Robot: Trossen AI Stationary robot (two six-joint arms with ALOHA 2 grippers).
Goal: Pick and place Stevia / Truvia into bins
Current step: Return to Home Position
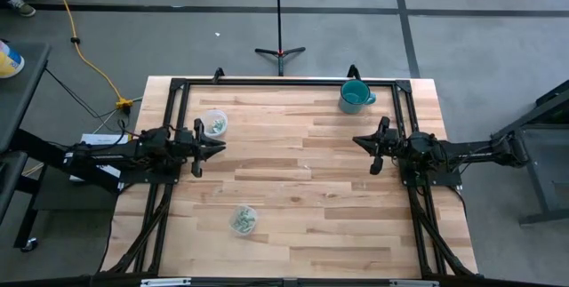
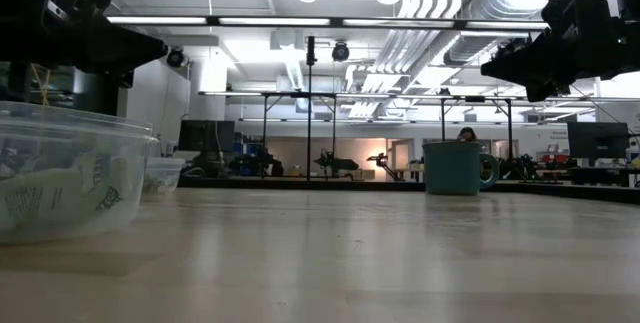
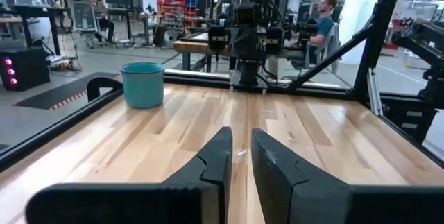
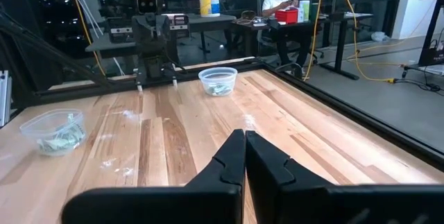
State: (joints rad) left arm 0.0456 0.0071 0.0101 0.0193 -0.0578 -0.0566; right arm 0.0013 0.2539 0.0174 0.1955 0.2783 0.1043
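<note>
Two clear cups hold pale green and white Stevia sachets. One cup (image 1: 213, 123) stands on the table by the left arm, toward the far edge. The other cup (image 1: 243, 219) stands nearer the near edge and shows large in the low view (image 2: 60, 178). A tiny pale scrap (image 3: 241, 152) lies mid-table; I cannot tell whether it is a sachet. My left gripper (image 1: 218, 145) hovers at the table's left with a narrow gap between its fingers (image 3: 241, 158). My right gripper (image 1: 357, 140) hovers at the right, shut and empty (image 4: 244, 141).
A teal mug (image 1: 356, 97) with a handle stands near the far edge, right of centre. A black frame (image 1: 284, 81) runs along the table's far edge and sides. Bare wood lies between the two grippers. People sit at desks in the room beyond.
</note>
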